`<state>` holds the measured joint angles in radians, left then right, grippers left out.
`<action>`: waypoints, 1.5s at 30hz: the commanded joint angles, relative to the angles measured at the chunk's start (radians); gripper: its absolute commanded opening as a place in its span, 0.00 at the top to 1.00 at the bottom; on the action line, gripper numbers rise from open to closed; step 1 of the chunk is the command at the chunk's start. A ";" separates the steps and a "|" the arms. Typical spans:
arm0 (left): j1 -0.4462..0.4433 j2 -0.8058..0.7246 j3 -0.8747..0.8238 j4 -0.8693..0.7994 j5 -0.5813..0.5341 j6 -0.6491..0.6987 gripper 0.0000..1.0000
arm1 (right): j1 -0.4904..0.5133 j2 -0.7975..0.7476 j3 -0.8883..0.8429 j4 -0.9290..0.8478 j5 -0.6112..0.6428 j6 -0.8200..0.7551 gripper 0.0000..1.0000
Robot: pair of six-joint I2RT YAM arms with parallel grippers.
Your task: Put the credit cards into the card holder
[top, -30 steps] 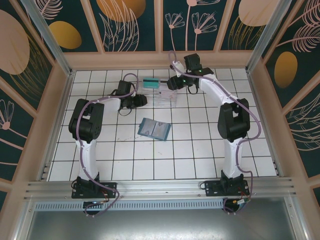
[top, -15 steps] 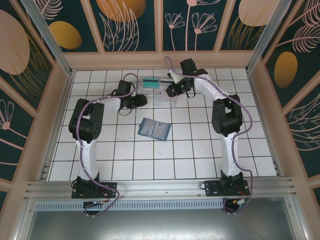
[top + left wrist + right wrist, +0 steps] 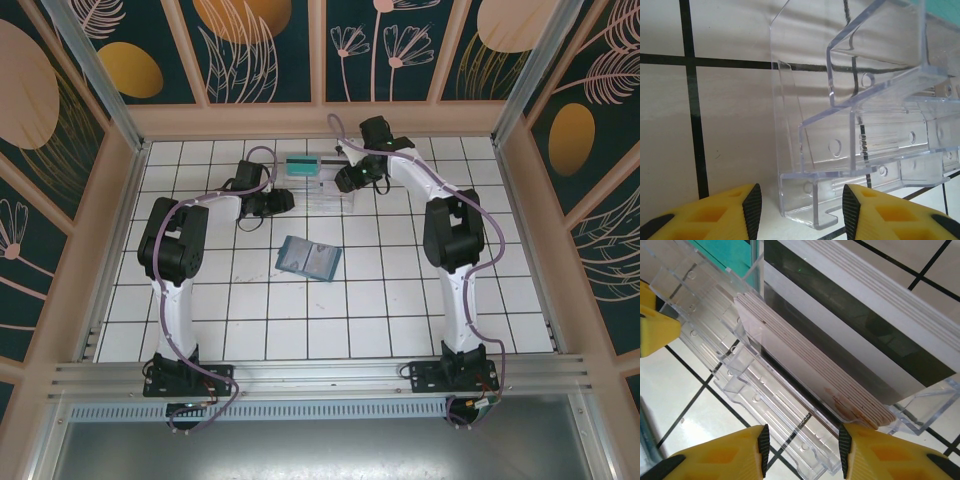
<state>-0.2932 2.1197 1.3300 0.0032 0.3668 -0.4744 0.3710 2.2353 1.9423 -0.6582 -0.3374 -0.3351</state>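
The left gripper (image 3: 800, 210) and right gripper (image 3: 802, 450) are both gaping, grasping nothing, each straddling an edge of the clear tray (image 3: 330, 195). The credit cards (image 3: 300, 166) are sitting in it, upper centre of the top view; the card holder (image 3: 308, 259) is lying mid-frame.

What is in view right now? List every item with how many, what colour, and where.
clear plastic tray: one, transparent, tiered, far centre of the table.
teal-green card: at least one, tray's left end.
whitish cards: stacked, count unclear, dark stripe, in the tray's tiers.
card holder: one, dark teal, open, mid-table, nearer than the tray.
left gripper: yellow-and-black fingers, open, at the tray's left end.
right gripper: same colours, open, at the tray's right end.
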 commanded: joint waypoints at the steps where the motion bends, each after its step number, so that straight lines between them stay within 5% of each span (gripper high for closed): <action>1: -0.007 0.042 0.003 -0.003 0.046 0.013 0.52 | 0.010 0.015 0.004 0.035 0.062 -0.028 0.56; 27: -0.006 0.081 0.040 -0.019 0.035 0.024 0.57 | 0.064 0.000 -0.085 0.056 0.114 -0.117 0.70; 45: 0.002 0.075 0.041 -0.036 0.018 0.043 0.62 | 0.063 -0.028 -0.112 0.042 0.121 -0.117 0.69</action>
<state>-0.2878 2.1456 1.3655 -0.0196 0.3782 -0.4538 0.4236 2.2292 1.8839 -0.5289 -0.2024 -0.4473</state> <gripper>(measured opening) 0.381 0.314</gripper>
